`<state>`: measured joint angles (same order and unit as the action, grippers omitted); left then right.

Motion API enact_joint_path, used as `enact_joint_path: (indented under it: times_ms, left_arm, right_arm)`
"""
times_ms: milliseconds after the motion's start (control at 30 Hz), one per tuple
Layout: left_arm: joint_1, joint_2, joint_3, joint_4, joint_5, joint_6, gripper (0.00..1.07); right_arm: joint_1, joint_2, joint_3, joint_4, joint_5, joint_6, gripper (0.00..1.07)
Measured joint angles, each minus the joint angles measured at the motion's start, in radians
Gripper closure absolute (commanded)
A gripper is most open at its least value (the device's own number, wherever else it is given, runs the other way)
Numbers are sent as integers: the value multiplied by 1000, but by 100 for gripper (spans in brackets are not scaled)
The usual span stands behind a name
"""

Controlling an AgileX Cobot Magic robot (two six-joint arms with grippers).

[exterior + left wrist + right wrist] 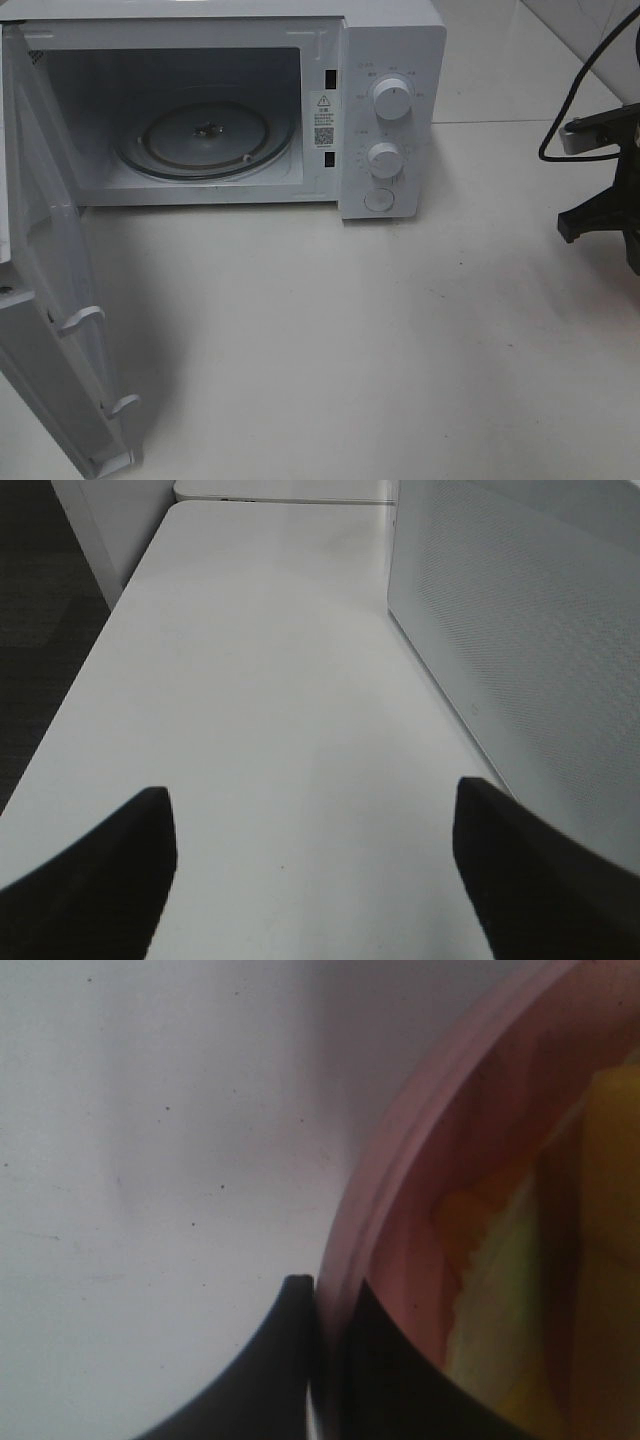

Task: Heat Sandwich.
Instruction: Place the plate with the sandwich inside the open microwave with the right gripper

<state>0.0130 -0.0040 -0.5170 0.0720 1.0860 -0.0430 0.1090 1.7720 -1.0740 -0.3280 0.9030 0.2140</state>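
we see microwave (pixel 390 110) door (pixel 50 300) already open at left, glass turntable (pixel 205 135) bare. right gripper (pixel 325 1300) pinches pink plate (pixel 400 1140) rim; sandwich (pixel 500 1300) sits on plate, not yet inside. left gripper (pixel 312 792) spread wide, empty. remaining: load, close, start.

glossy pink plate (pixel 395 1160), matt black pincer (pixel 326 1298), glass turntable (pixel 205 140)

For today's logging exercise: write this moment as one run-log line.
microwave: door open | left gripper: open, holding nothing | right gripper: shut on pink plate rim | sandwich: on plate
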Motion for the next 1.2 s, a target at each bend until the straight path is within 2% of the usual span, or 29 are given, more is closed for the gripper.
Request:
enact_joint_path:
  times_ms: [267, 733, 967, 1200]
  left_arm:
    - [0, 0, 0, 0, 0, 0, 33]
    - [0, 0, 0, 0, 0, 0, 33]
    - [0, 0, 0, 0, 0, 0, 33]
    - [0, 0, 0, 0, 0, 0, 33]
  right_arm:
    - [67, -33, 13, -16, 25, 19, 107]
    - [199, -212, 166, -63, 20, 67, 107]
    - [307, -272, 255, -79, 14, 85, 107]
    - [415, -280, 273, -92, 9, 85, 107]
